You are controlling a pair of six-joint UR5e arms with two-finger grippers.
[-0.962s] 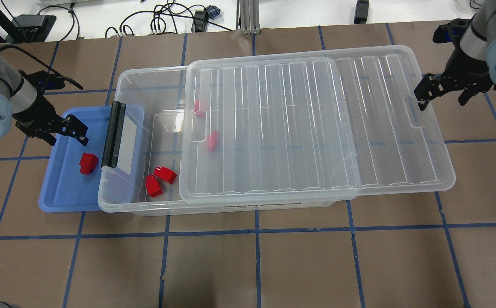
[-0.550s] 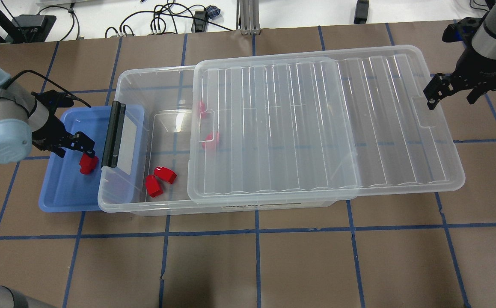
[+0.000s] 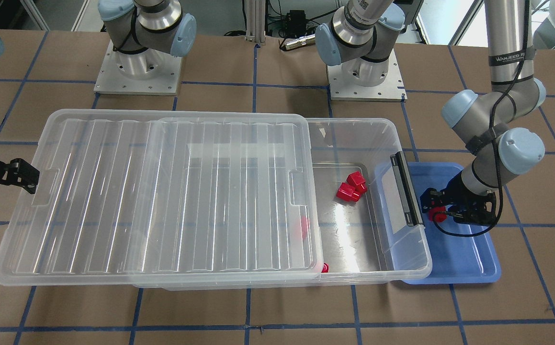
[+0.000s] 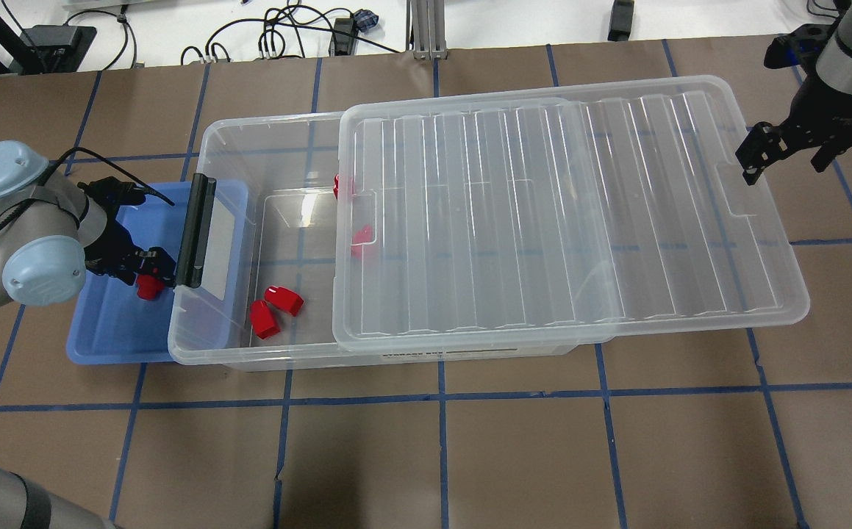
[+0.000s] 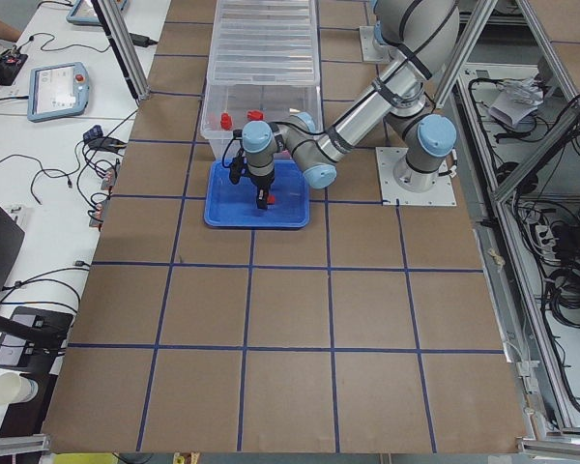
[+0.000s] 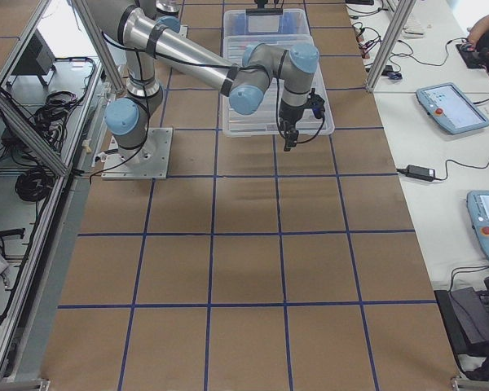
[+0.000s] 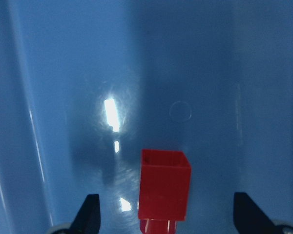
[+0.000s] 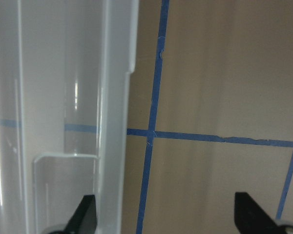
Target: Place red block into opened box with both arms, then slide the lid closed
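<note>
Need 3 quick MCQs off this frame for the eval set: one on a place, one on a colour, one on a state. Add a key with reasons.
1. Where does the red block nearest the left tool lie?
A) in the blue tray
B) on the bare table
C) on a robot's base plate

2. What colour is the bar on the short end of the box?
A) white
B) black
C) red

3. How does the lid stand?
A) fully closed
B) flat on the table, off the box
C) slid partway, leaving the box's tray-side end uncovered

Key:
1 A: the left wrist view shows the block on blue plastic between the open tool's fingers.
2 B: the overhead view shows the bar black.
3 C: the lid overhangs the far end, and the box floor shows bare near the tray.
</note>
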